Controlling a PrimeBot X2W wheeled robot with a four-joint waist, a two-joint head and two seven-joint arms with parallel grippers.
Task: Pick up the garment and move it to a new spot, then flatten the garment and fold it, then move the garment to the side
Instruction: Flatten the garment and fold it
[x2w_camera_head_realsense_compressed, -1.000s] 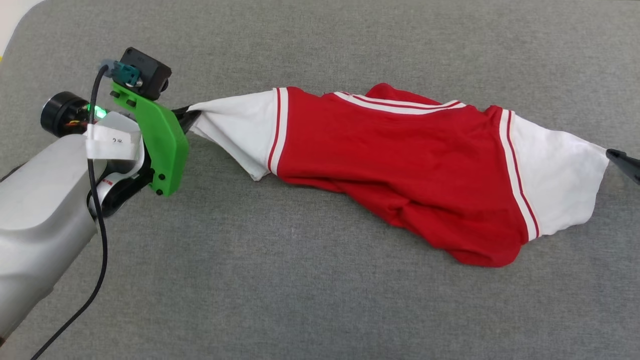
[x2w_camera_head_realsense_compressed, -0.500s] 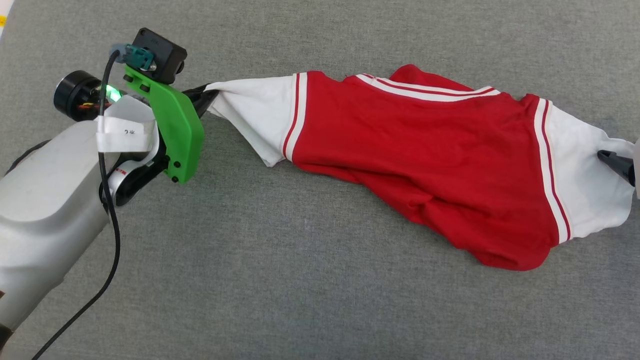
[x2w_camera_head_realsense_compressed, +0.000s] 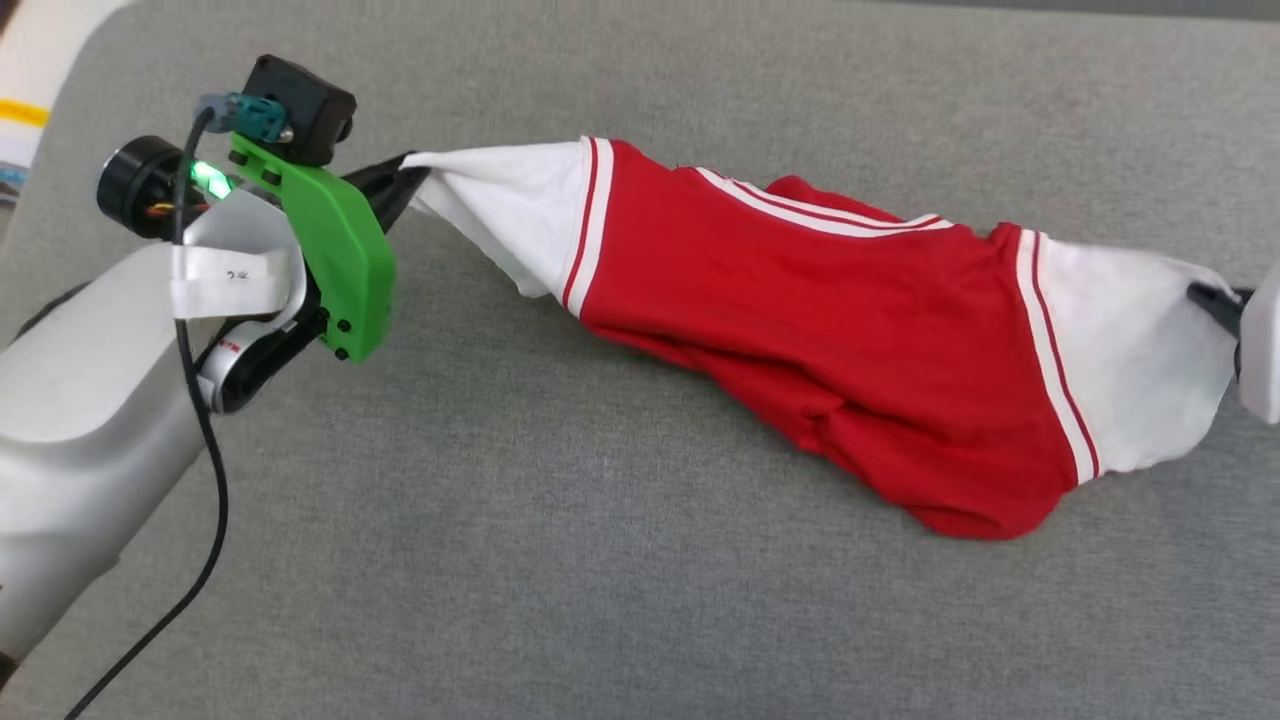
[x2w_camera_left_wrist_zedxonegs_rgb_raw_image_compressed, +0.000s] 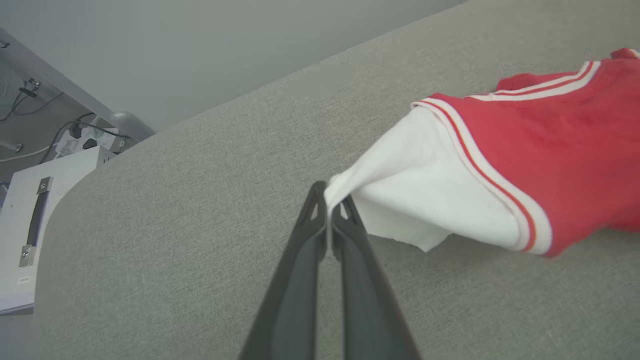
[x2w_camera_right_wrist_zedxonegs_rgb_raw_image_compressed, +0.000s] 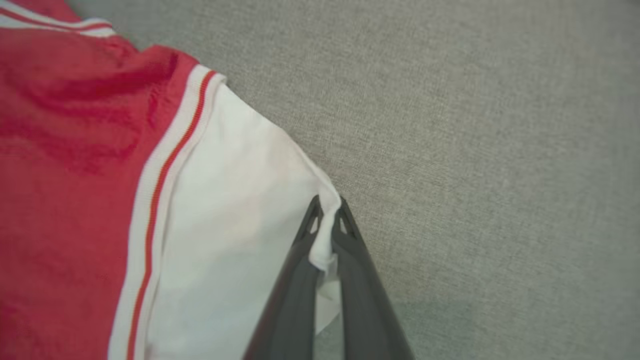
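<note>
The red jersey T-shirt (x2w_camera_head_realsense_compressed: 800, 330) lies strung across the grey padded surface (x2w_camera_head_realsense_compressed: 600, 580) in the head view, from ten o'clock to three o'clock. Its red body sags in a bunched fold toward five o'clock. The left gripper (x2w_camera_head_realsense_compressed: 405, 178) is pinched tight on the tip of one white sleeve (x2w_camera_head_realsense_compressed: 510, 215) at ten o'clock. In the left wrist view its two dark fingers press together with the cloth corner caught at their tips. The right gripper (x2w_camera_head_realsense_compressed: 1208, 300), at three o'clock, is closed on the edge of the other white sleeve (x2w_camera_head_realsense_compressed: 1130, 370). In the right wrist view a fold of white cloth sits squeezed between its fingers.

The step in hand looks like the flattening: with both sleeves gripped, the shirt is to be drawn taut and laid flat. To do it well, I judge the arms should pull apart evenly along the ten-to-three line. They should lift only enough for the crumpled body to hang free, then lower it so the hem falls toward six o'clock without doubling under. Both holds are thin, at the very edge of the cloth, so a sharp tug could slip a sleeve out. A slow, steady pull seems safer.

Count: one garment, two white sleeves, two grippers of two fingers each, and one green bracket (x2w_camera_head_realsense_compressed: 340, 260) carrying one black wrist camera (x2w_camera_head_realsense_compressed: 300, 105).
</note>
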